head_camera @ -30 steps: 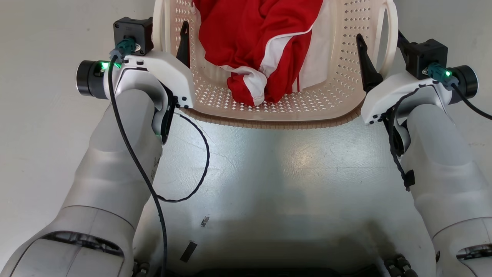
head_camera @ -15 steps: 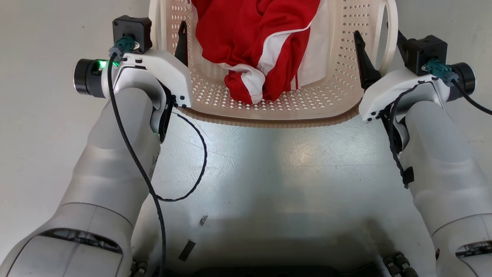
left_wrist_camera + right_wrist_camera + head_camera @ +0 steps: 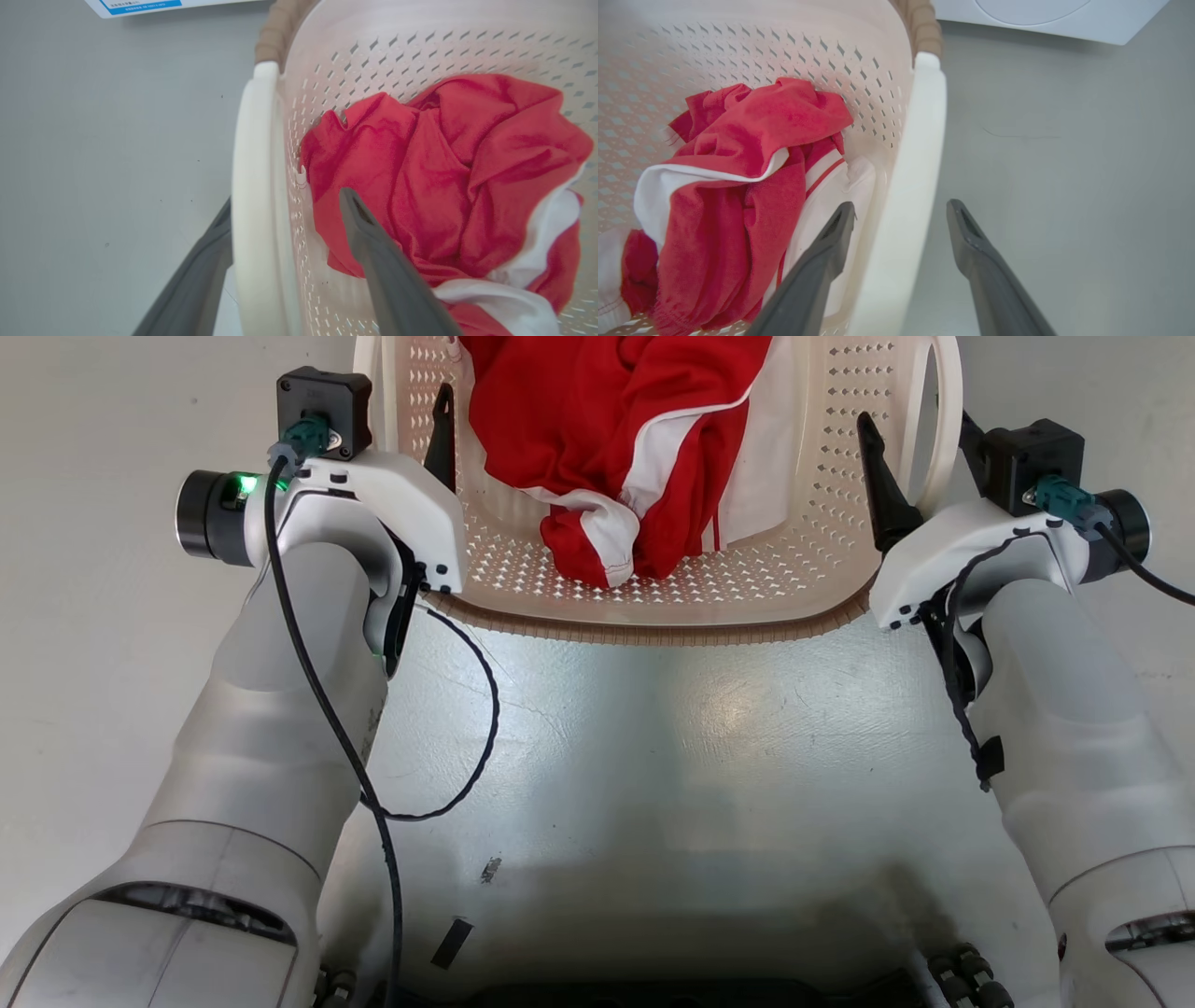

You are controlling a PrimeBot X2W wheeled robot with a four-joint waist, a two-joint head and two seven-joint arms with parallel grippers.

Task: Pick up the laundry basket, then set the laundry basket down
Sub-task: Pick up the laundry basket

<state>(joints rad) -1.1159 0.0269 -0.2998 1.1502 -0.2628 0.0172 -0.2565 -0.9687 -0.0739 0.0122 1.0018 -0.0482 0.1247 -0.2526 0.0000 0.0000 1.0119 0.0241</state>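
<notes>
A small cream-white plastic basket (image 3: pixel 653 633), full of little holes and with a brown woven band round its rim, is right in front of the robot, between its two arms. Under and around it is the smooth grey floor (image 3: pixel 84 728). I cannot tell if the basket's bottom touches the floor. A crumpled red and white cloth (image 3: pixel 644 439) lies inside it.

The left gripper (image 3: pixel 286 200) stands across the left white loop handle (image 3: pixel 254 196). One long dark finger is inside the basket, close to the cloth. The other is outside, partly hidden behind the handle. The two fingers are apart, and there is a gap beside the handle, so they are not squeezing it.

The right gripper (image 3: pixel 901 205) stands the same way across the right white loop handle (image 3: pixel 920 140), one finger in, one finger out, spread wide, with floor showing between the outer finger and the handle.

A big white machine (image 3: pixel 1041 18) stands on the floor past the basket
</notes>
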